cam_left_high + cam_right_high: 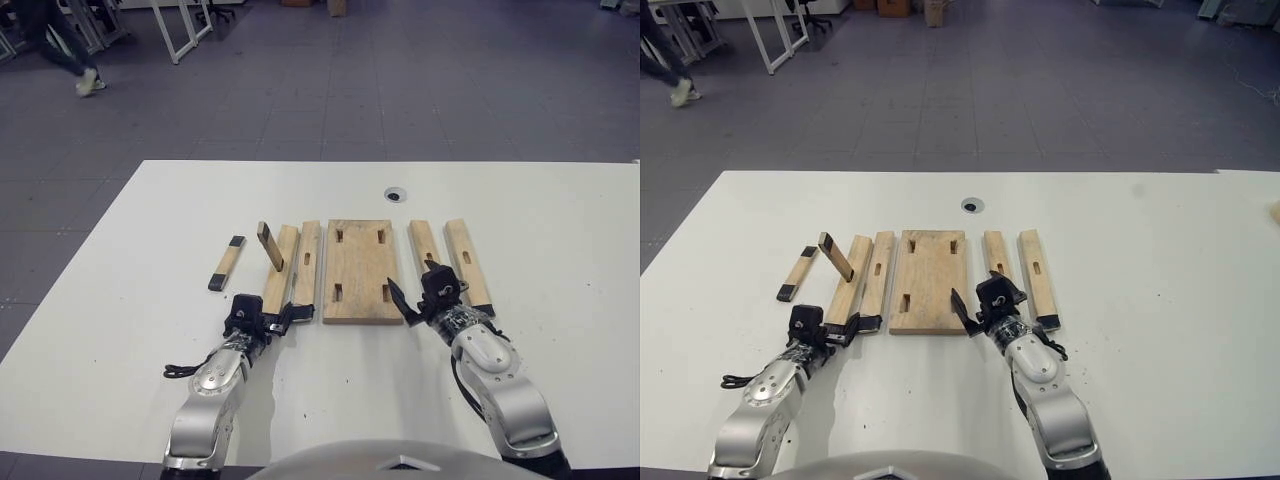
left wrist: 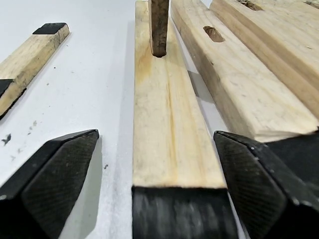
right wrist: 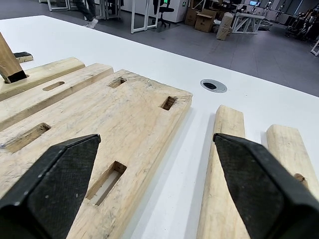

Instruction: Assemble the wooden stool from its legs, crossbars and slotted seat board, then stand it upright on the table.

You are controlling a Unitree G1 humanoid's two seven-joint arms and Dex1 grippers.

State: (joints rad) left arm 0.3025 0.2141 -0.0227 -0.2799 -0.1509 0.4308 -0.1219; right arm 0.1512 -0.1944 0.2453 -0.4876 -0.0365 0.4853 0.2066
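On the white table (image 1: 560, 300) most of the stool is in pieces, laid out flat in a row in front of me. The biggest bit is the seat board (image 1: 361, 270), lying in the middle with its four slots facing up.

Left of it are two legs side by side. The inner left leg (image 1: 307, 262) is just beside the board, and the outer left leg (image 1: 281, 268) is a small gap away from that one. On the other side, the inner right leg (image 1: 424, 250) and outer right leg (image 1: 467, 262) lie with a small gap between them.

The standing crossbar (image 1: 270, 246) pokes up tilted from the outer left leg, dark end down in its slot. The loose crossbar (image 1: 227, 262) lies flat further left, apart from the rest.

My left gripper (image 1: 268, 318) is down at the near, black-capped end of the outer left leg. Its fingers are spread, one on each side of the leg, not pinching it.

My right gripper (image 3: 156, 142) is spread wide too and holds nothing. It hangs by the board's near right corner, with the strip of table between the board and the inner right leg between its fingers. Can't tell if my left gripper touches the table.

A small round cable hole (image 1: 397, 194) sits beyond the board.
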